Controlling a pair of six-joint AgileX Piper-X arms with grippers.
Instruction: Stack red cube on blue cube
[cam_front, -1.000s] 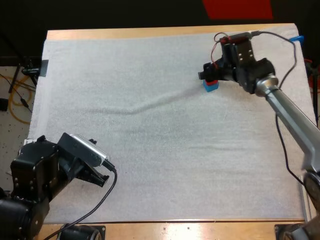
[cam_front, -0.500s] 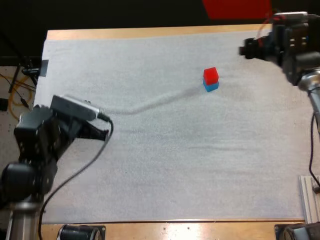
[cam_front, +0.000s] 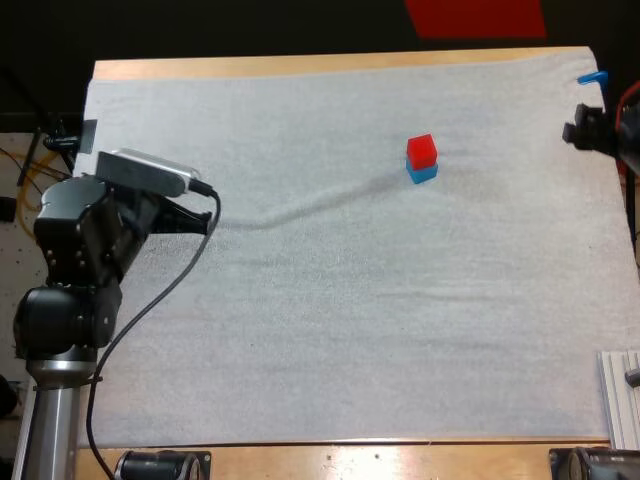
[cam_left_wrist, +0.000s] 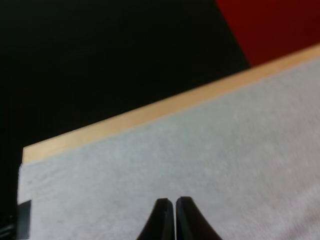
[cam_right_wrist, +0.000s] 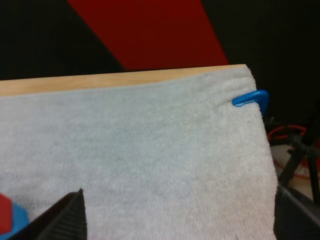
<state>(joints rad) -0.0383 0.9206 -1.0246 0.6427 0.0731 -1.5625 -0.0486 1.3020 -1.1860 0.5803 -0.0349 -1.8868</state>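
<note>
Left gripper (cam_left_wrist: 174, 202): fingers touching; ahead of the tips, unbroken white mat (cam_left_wrist: 225, 150) out to the wooden table edge (cam_left_wrist: 150, 112). Right gripper (cam_right_wrist: 180, 220): fingers wide apart, open mat between them and beyond the tips. Sole obstacle: red cube (cam_right_wrist: 4, 214) atop blue cube (cam_right_wrist: 19, 220), well to the left of the right fingers (cam_right_wrist: 67, 217), well apart from the left fingers.

High view downward, wrist views low, sharing mat (cam_front: 350, 330)
</note>
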